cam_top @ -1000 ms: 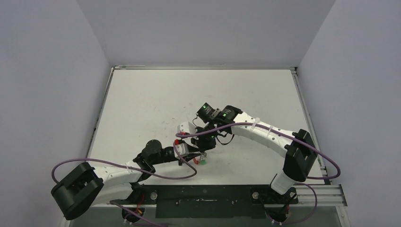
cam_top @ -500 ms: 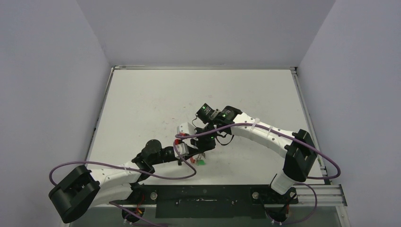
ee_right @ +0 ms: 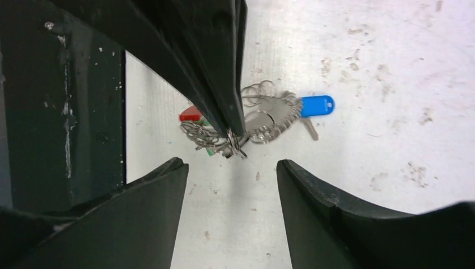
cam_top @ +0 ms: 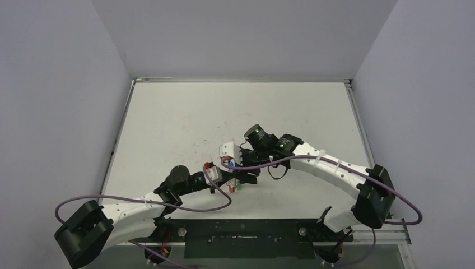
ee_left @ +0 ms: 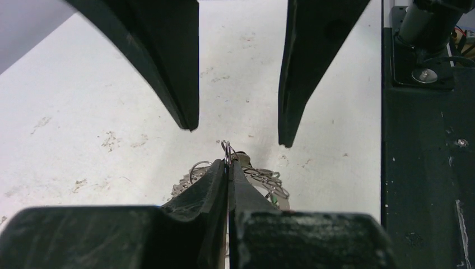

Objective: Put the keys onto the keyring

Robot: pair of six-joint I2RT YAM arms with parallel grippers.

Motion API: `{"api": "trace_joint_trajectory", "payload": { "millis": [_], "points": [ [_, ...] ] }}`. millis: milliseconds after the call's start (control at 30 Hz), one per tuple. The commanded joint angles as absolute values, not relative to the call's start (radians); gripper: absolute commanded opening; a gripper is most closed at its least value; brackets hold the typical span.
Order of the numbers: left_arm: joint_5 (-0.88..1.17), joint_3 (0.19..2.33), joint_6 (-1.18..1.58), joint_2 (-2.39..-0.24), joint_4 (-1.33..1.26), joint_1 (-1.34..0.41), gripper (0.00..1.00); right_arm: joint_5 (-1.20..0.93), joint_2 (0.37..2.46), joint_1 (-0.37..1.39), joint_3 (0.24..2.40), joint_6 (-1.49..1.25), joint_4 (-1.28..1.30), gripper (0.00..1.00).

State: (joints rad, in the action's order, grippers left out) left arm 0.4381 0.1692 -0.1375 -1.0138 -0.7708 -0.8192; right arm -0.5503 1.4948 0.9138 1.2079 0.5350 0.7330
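The white tabletop [cam_top: 185, 112] is scuffed and bare, with only one small cluster held above it, near its front edge. The left arm [cam_top: 140, 204] and right arm [cam_top: 330, 168] both reach in to meet over it.

The right pincer [ee_right: 229, 163] is spread wide and holds nothing, its tips just short of the cluster. The left pincer [ee_left: 227, 166] is pressed together, pinching a small ring [ee_right: 237, 143] at the edge of the cluster. I cannot tell whether that ring belongs to a key or to the coil.

The keyring [ee_right: 269, 120] hangs from the left fingers, its red section [ee_right: 190, 114] at one end. The blue key [ee_right: 317, 105] lies against the opposite end. The green key [cam_top: 239, 189] is mostly hidden beneath the tangle, so whether either key is already threaded cannot be told.

Risks, as I judge them:
- The grip is on thin wire at the very fingertips, so a tug or twist could let the ring slip out.
- Everything is tangled, so pulling may drag the whole cluster rather than free one piece.
- The two pincers are close together, so the right fingers could knock the left ones while closing in.

No brand, label or writing can be read.
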Motion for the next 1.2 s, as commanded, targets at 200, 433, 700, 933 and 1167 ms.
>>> {"api": "trace_joint_trajectory", "payload": {
  "millis": [200, 433, 700, 933, 1167],
  "points": [
    [0.440, 0.124, -0.101, -0.933, -0.944, -0.824, 0.00, -0.809, 1.232, 0.776, 0.930, 0.500, 0.263, 0.63],
    [0.451, 0.124, -0.101, -0.931, -0.945, -0.824, 0.00, -0.879, 1.268, 0.766, 0.899, 0.516, 0.224, 0.53],
    [0.444, 0.129, -0.107, -0.933, -0.938, -0.825, 0.00, -0.925, 1.349, 0.765, 0.915, 0.549, 0.264, 0.35],
    [0.441, 0.129, -0.107, -0.932, -0.934, -0.825, 0.00, -0.906, 1.376, 0.765, 0.904, 0.574, 0.280, 0.21],
    [0.436, 0.127, -0.106, -0.938, -0.943, -0.825, 0.00, -0.897, 1.401, 0.765, 0.905, 0.572, 0.288, 0.00]
  ]
}}
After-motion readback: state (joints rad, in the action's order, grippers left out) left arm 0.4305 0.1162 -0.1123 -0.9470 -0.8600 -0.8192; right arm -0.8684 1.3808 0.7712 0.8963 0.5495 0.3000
